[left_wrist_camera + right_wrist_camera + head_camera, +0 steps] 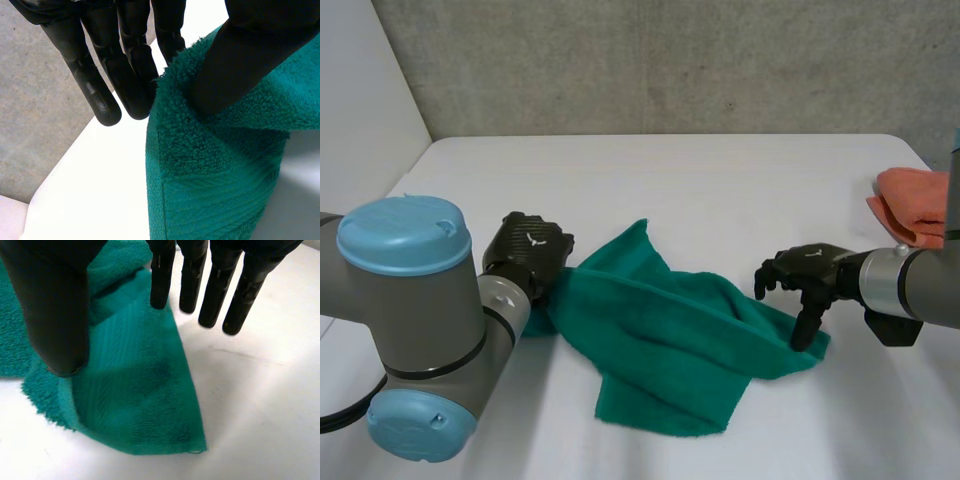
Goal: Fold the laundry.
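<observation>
1. The green towel lay crumpled in the middle of the desk.
2. The left hand pinched the towel's left edge between thumb and straight fingers.
3. The right hand was spread wide over its right corner.
4. An orange cloth lay at the desk's right edge.

White table; grey concrete wall behind.

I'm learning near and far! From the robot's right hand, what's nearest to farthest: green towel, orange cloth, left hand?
1. green towel: touching the right hand.
2. orange cloth: off to its right, farther back.
3. left hand: at the towel's opposite end.
</observation>
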Controlling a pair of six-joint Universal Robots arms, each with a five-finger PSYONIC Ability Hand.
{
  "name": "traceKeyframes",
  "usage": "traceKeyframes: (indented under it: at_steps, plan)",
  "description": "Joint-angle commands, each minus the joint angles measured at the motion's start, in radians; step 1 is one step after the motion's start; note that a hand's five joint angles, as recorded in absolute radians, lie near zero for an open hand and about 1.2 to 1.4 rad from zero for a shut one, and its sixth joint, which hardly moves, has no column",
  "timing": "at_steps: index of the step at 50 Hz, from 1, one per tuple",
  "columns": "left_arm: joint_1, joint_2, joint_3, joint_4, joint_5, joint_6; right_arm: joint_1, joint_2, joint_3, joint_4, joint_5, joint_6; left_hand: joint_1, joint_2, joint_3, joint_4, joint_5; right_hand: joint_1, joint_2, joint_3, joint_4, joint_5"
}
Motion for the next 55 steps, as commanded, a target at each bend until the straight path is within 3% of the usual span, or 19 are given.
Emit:
traceKeyframes:
  at_steps: [1,6,13,20,38,42,45,51,55]
  plan:
    - [0.019,0.005,-0.006,-0.002,0.000,0.001,-0.025,-0.020,0.007,-0.007,-0.007,-0.010,0.254,0.203,0.208,0.200,0.245,-0.066,-0.126,-0.122,-0.123,-0.125]
    - [0.048,0.002,-0.001,-0.002,0.003,0.004,-0.085,-0.056,0.026,-0.007,-0.010,-0.006,0.254,0.203,0.208,0.200,0.245,-0.057,-0.117,-0.114,-0.114,-0.116]
    - [0.059,0.002,0.001,0.000,0.005,0.003,-0.164,-0.166,0.236,-0.035,-0.057,-0.001,0.254,0.203,0.208,0.200,0.245,-0.060,-0.120,-0.117,-0.117,-0.119]
    - [0.064,0.002,0.002,-0.002,0.005,0.003,-0.168,-0.181,0.450,-0.252,-0.096,0.140,0.254,0.203,0.208,0.200,0.245,-0.051,-0.111,-0.108,-0.108,-0.110]
    - [0.062,0.006,0.001,-0.002,0.005,0.001,-0.088,-0.152,0.557,-0.601,-0.082,0.292,0.254,0.203,0.208,0.200,0.245,0.102,0.042,0.045,0.045,0.043]
    - [0.061,0.011,-0.001,-0.002,0.005,-0.001,-0.053,-0.113,0.543,-0.651,-0.068,0.298,0.254,0.203,0.208,0.200,0.245,0.286,0.226,0.229,0.229,0.227]
    - [0.059,0.017,-0.006,-0.006,0.005,-0.002,-0.033,-0.110,0.531,-0.667,-0.047,0.298,0.254,0.203,0.208,0.200,0.245,0.945,0.885,0.888,0.888,0.886]
    - [0.059,0.067,-0.007,-0.011,0.000,-0.002,-0.039,-0.130,0.491,-0.662,-0.040,0.278,0.254,0.203,0.208,0.200,0.245,0.976,0.916,0.919,0.919,0.917]
    - [0.060,0.138,-0.003,-0.018,0.000,-0.001,-0.040,-0.260,0.399,-0.581,-0.031,0.239,0.254,0.203,0.208,0.200,0.245,0.976,0.916,0.919,0.919,0.917]
